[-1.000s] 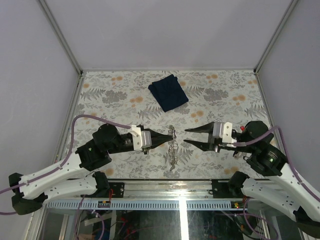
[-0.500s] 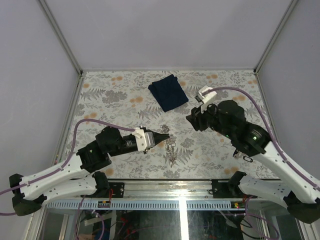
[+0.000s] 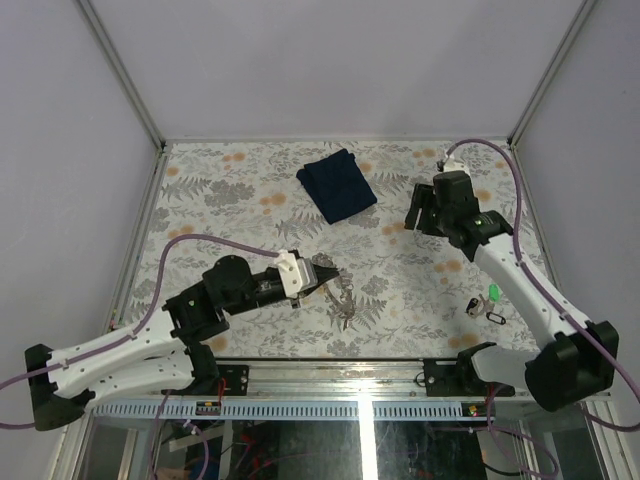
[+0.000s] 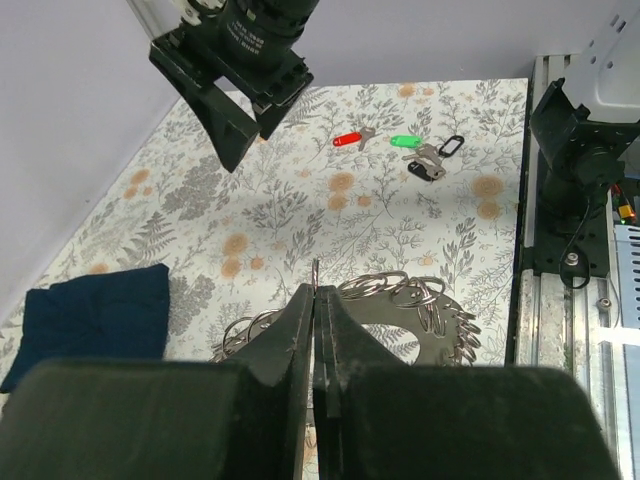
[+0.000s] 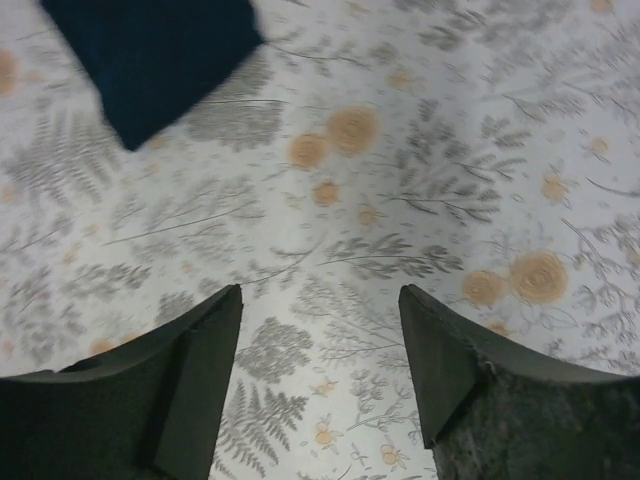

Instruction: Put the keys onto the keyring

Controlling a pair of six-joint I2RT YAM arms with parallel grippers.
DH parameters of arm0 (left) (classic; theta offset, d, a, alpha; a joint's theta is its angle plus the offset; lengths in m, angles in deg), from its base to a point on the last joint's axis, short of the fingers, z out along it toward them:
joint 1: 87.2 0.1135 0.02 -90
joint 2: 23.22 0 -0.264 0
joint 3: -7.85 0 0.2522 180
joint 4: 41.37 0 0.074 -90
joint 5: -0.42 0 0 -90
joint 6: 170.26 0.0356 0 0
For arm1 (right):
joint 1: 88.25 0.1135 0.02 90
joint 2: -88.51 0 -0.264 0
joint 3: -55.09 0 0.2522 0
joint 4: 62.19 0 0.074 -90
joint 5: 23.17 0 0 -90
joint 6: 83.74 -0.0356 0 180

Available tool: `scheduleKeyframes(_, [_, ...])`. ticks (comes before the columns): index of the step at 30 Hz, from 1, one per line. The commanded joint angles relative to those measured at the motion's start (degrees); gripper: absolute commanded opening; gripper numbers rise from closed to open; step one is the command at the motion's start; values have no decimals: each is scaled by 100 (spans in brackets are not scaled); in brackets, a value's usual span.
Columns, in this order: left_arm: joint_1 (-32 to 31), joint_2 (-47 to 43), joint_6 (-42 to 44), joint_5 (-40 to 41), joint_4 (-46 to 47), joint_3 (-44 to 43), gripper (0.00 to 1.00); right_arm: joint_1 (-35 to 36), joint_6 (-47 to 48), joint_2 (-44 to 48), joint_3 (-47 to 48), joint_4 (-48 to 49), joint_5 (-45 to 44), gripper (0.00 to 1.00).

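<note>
Where the left gripper [image 3: 330, 270] reaches toward the near middle of the table, its jaws are pressed together on a thin silvery wire that pokes out between the tips. In the left wrist view this wire looks like part of the keyring [image 4: 400, 296], whose linked loop hangs high above the floral tabletop [image 3: 230, 200] from the closed fingers [image 4: 300, 320]. In the top view the keyring [image 3: 345, 300] hangs just right of the gripper's tips.

The right gripper [image 3: 415, 215] hangs over the far right of the table, tilted downward, jaws apart with only patterned tabletop between them [image 5: 320, 370]. A folded dark blue cloth [image 3: 337, 185] lies at the far middle, to the left of that gripper.

The keys [image 3: 492, 293] lie loose on the near right of the table, well apart from the keyring and from both grippers. The left wrist view shows a red-headed key [image 4: 347, 139], a green-headed key [image 4: 405, 141] and a black-headed key [image 4: 425, 171] close together.
</note>
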Motion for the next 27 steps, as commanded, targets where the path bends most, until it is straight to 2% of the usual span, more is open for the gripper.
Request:
scheduleKeyframes(1, [30,229,-314,200,734,-197,0,-615,-795,-401,-177,146,-552,73])
scheduleKeyframes(9, [30,686,-673,451,1019,-430,0,-1592,-1418,-419,-989,681,-1417,76])
scheduleKeyframes(17, [36,1371,-1194,315,819,-1054,0,-2301,-1655,-1083,-1309,1117,-1876,77])
scheduleKeyframes(21, [35,1696,-1289,220,648,-1373,0,-2574,-1750,-1330,-1474,1264,-1723,76])
scheduleKeyframes(27, [32,2006,-1354,35,596,-1602,0,-2949,-1886,-1210,-1835,1496,-1835,75])
